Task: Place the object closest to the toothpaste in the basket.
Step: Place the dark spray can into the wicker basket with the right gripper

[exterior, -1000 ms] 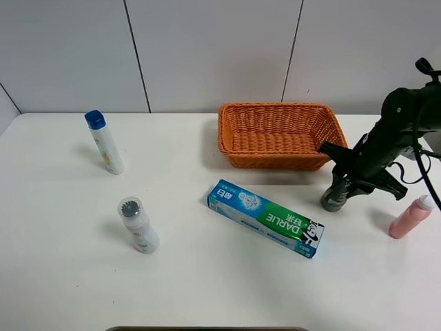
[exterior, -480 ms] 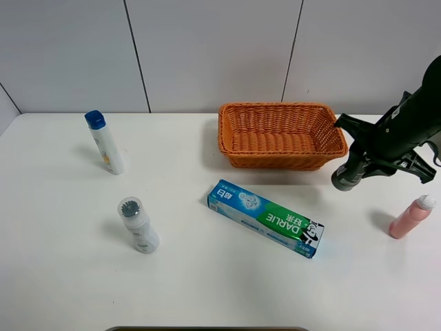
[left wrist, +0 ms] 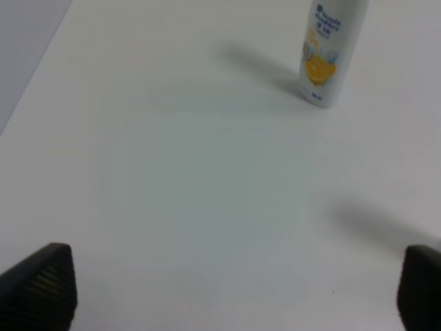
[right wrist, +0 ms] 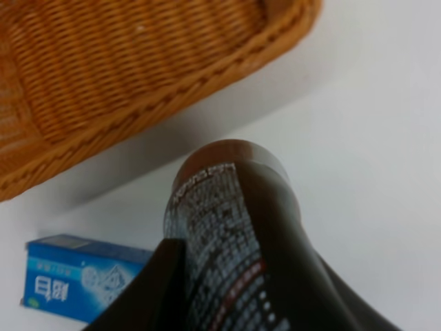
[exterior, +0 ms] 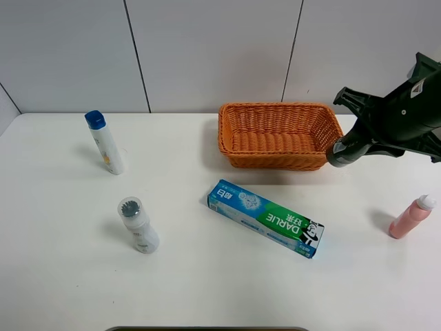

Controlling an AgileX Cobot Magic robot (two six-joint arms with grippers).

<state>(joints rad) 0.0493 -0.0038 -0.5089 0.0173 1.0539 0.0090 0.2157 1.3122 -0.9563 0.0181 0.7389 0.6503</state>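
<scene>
Right pincer point(exterior: 366, 131) tight around dark tube point(exterior: 342, 153) beside basket point(exterior: 275, 160); left pincer point(left wrist: 227, 286) wide.

Basket point(exterior: 275, 160) rim stands just beside the held-up dark tube point(exterior: 342, 153); open table point(exterior: 207, 179) lies between basket and toothpaste box point(exterior: 265, 217)

Orange woven basket point(exterior: 275, 106), blue-green toothpaste box point(exterior: 265, 217), dark brown tube point(exterior: 342, 153), pink bottle point(exterior: 409, 218)

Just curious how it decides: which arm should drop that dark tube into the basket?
Right. The right gripper holds the dark tube aloft beside the basket's right end; the left gripper is open, off by the white bottle.
</scene>
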